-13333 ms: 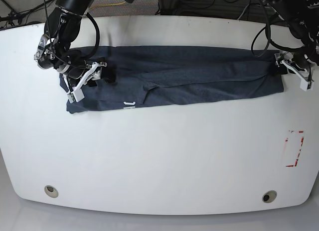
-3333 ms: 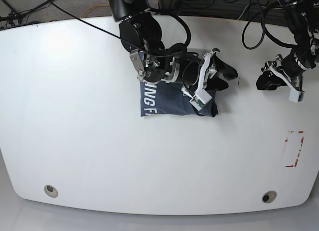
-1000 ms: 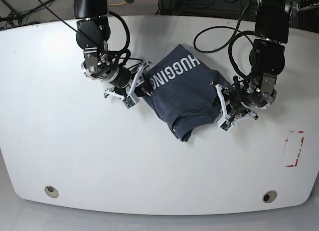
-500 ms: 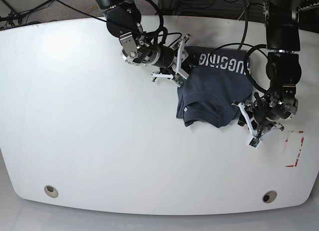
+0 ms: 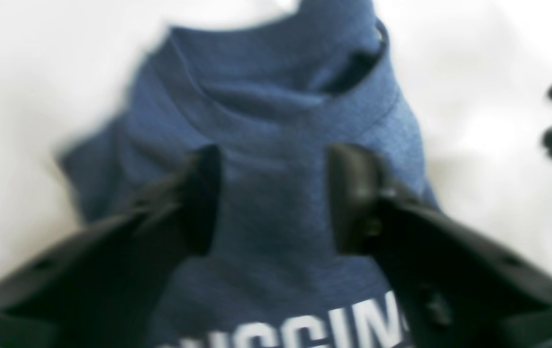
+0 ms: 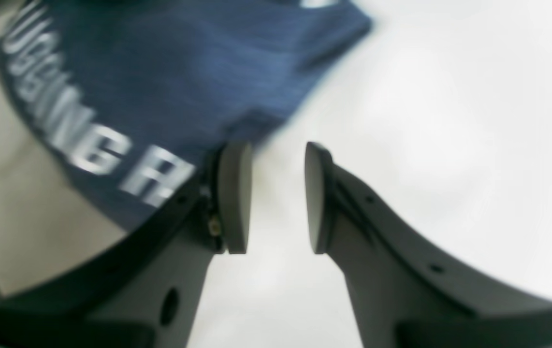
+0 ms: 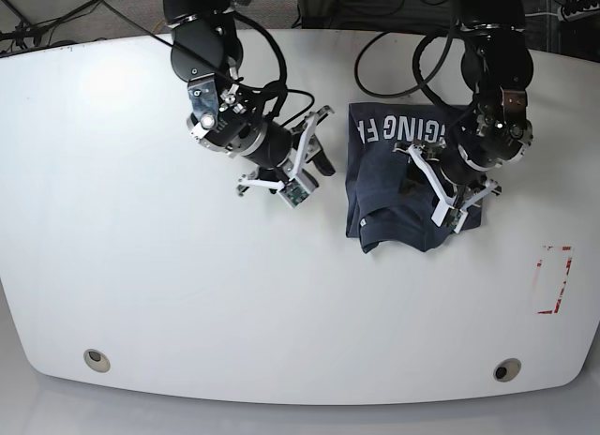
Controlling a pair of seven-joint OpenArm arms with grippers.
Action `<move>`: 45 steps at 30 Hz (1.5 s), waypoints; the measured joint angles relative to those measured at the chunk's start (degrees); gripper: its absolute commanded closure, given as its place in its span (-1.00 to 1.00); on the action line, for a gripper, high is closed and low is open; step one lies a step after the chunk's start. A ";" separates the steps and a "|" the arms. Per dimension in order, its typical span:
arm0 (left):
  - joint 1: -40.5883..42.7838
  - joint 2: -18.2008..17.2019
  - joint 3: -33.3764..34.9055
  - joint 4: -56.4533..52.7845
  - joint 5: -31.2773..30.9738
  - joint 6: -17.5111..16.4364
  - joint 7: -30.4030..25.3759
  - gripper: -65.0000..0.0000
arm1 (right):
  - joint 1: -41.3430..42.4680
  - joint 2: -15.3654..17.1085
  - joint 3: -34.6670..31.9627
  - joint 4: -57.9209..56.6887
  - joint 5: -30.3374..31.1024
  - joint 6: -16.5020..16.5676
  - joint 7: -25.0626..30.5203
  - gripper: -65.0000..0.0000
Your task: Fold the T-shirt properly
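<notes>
Currently the T-shirt (image 7: 405, 187) lies bunched in a rough folded bundle on the white table (image 7: 141, 294), right of centre in the base view, with its white block lettering (image 7: 403, 130) along the far edge. Nearest in that view, the bundle's near hem sits rumpled at about 6 o'clock of the pile, 1 corner curling toward the table centre. The left gripper (image 7: 448, 187) is over the bundle's 3 o'clock side; the left wrist view shows its 2 dark fingers (image 5: 198, 203) spread apart with blue cloth (image 5: 276, 145) behind the gap, blurred, so contact with the fabric cannot be told, and nothing is pinched between them. The right gripper (image 7: 298, 168) hovers well above bare table at about 9 o'clock of the shirt, near it but apart. The right wrist view shows its 2 pads (image 6: 235, 195) parted with a narrow gap and only white table between them; the lettered cloth edge (image 6: 111, 96) lies beyond the left-hand pad, and whether it touches that pad cannot be told.
</notes>
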 measured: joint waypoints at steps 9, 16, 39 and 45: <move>3.43 3.65 -0.11 -5.16 0.07 6.54 -3.15 -0.34 | -1.11 3.50 4.74 1.86 7.69 0.04 -0.81 0.47; 1.20 0.39 -0.83 -16.57 -1.22 4.20 -12.66 -0.33 | -2.38 4.24 9.62 2.01 15.26 0.17 -0.44 0.47; 0.31 -30.99 -20.74 -42.99 3.56 -10.34 -16.96 -0.33 | -5.46 8.63 11.02 9.18 19.47 0.26 -0.63 0.47; 0.94 -31.36 -20.61 -37.75 4.52 -13.99 -15.04 -0.33 | -5.51 8.83 11.15 9.18 18.84 0.20 -0.74 0.47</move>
